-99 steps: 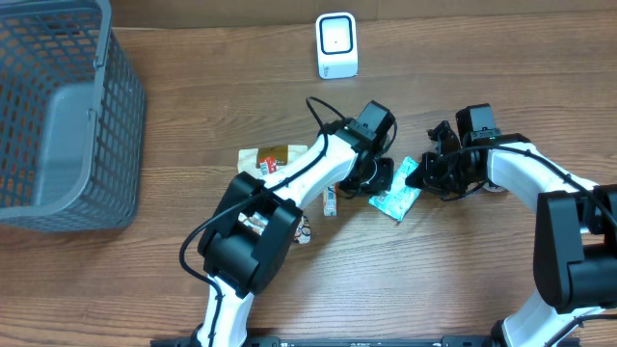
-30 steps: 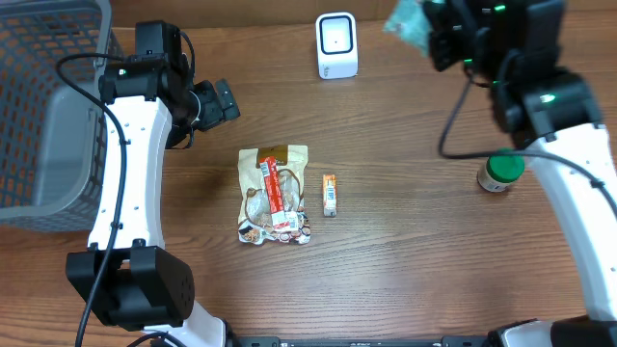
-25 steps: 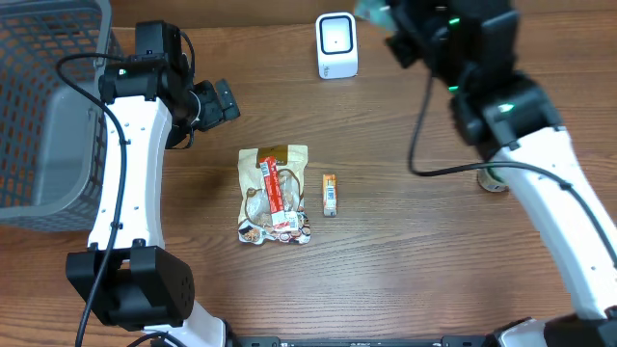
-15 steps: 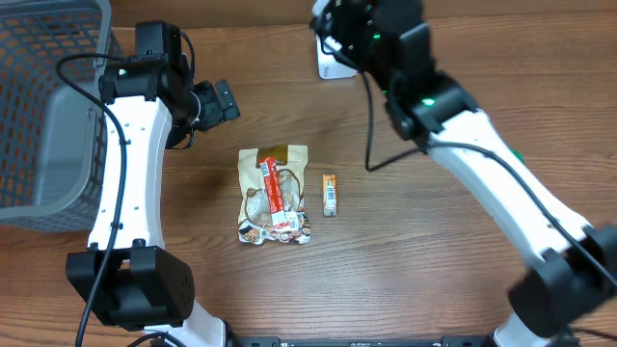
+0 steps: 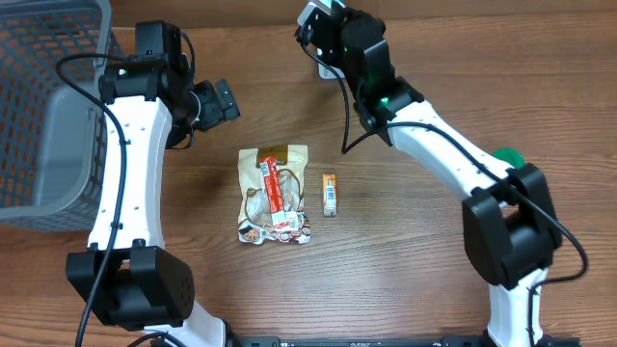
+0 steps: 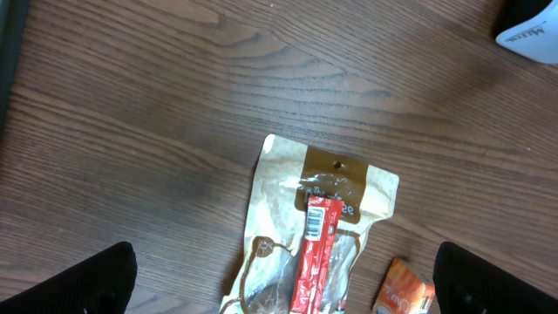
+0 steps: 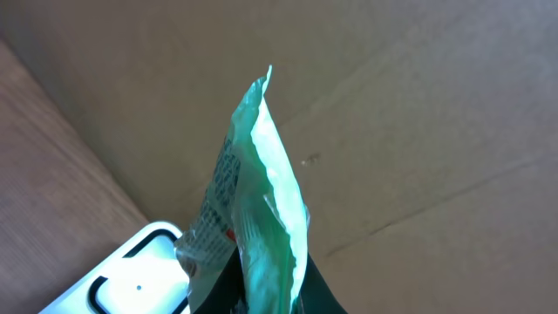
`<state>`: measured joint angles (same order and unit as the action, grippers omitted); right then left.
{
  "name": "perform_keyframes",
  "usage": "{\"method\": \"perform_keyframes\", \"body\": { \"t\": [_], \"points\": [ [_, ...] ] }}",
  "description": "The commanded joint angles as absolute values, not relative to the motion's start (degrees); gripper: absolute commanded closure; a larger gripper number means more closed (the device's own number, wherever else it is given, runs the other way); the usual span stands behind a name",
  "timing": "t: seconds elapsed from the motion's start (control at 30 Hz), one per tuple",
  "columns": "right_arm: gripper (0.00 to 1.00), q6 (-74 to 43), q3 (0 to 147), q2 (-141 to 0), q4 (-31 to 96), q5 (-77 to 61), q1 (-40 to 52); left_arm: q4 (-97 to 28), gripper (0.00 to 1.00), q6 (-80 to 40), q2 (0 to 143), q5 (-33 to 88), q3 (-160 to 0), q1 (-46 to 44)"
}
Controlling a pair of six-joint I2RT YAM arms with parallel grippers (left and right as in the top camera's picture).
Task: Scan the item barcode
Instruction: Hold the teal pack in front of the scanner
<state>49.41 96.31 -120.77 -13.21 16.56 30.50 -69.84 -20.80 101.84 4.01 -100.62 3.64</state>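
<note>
Right gripper (image 5: pixel 326 21) was clamped shut on the green packet (image 7: pixel 261 201), holding it edge-up just above the white scanner (image 7: pixel 131 279) at the far edge of the bench (image 5: pixel 405 280). Left gripper (image 5: pixel 222 100) hung wide open and empty near the grey basket (image 5: pixel 58 116). From overhead the right arm hid the scanner and packet almost wholly, and the packet's print was too blurred to pick out a barcode.

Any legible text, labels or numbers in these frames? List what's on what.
No text reads cleanly.
On the white scanner: grey lettering, blurred and cut off.
On the snack pouch: white print, blurred.
On the red stick: barcode, digits too small.
On the green packet: dark print, blurred.
On the orange bar: print too small.
</note>
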Motion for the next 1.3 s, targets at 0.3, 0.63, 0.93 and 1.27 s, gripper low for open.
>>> {"method": "perform_keyframes", "body": {
  "t": [0.3,0.63,0.93,1.27],
  "points": [
    [0.95,50.0,97.7,-129.1,-26.5,18.9,29.8,-69.8,0.0,-20.1,100.6,3.9,-101.4,3.3],
    [0.96,51.3,97.7,-132.5,-38.4,17.7,28.4,-69.8,0.0,-20.1,100.6,3.9,-101.4,3.3],
    [0.96,52.1,97.7,-132.8,-39.2,14.1,26.9,-69.8,0.0,-20.1,100.6,3.9,-101.4,3.3],
    [0.96,47.7,97.7,-132.8,-37.1,14.1,26.9,-69.8,0.0,-20.1,100.6,3.9,-101.4,3.3]
  ]
}}
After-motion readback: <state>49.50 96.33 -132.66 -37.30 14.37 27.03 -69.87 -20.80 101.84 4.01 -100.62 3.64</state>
